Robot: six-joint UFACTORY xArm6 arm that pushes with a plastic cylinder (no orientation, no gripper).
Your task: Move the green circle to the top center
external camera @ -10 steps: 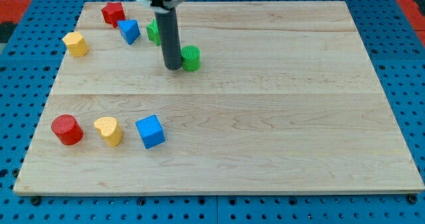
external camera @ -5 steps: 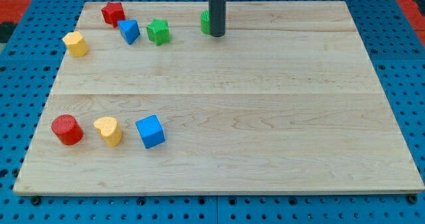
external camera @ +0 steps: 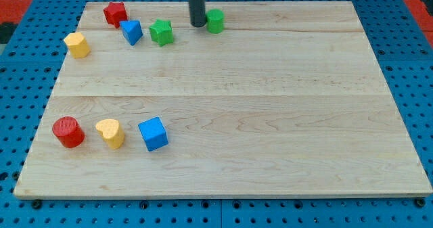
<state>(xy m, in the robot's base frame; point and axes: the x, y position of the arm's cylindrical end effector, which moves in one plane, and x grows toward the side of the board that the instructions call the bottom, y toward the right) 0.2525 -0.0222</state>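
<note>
Near the top edge of the wooden table [external camera: 270,120], about midway along it, sits the green circle [external camera: 215,21]. We have no jaws to spread or press together, only a straight dark rod [external camera: 196,3], and my tip [external camera: 197,26] rests on the table just beside the circle, on the side toward the view's left; whether the two touch we cannot tell.

Further toward the top left corner, a green star-like block [external camera: 161,32] comes first, near the tip but apart from it. Beyond it stands a blue wedge-shaped block [external camera: 132,32], then a red block [external camera: 115,13] of uneven outline close to the corner. A yellow block [external camera: 78,44] lies by the left edge, below the red one.

Down toward the bottom left corner, well apart from the tip, three blocks stand in a row: a red cylinder [external camera: 67,132], a yellow heart-like block [external camera: 110,133] and a blue cube [external camera: 153,134].
</note>
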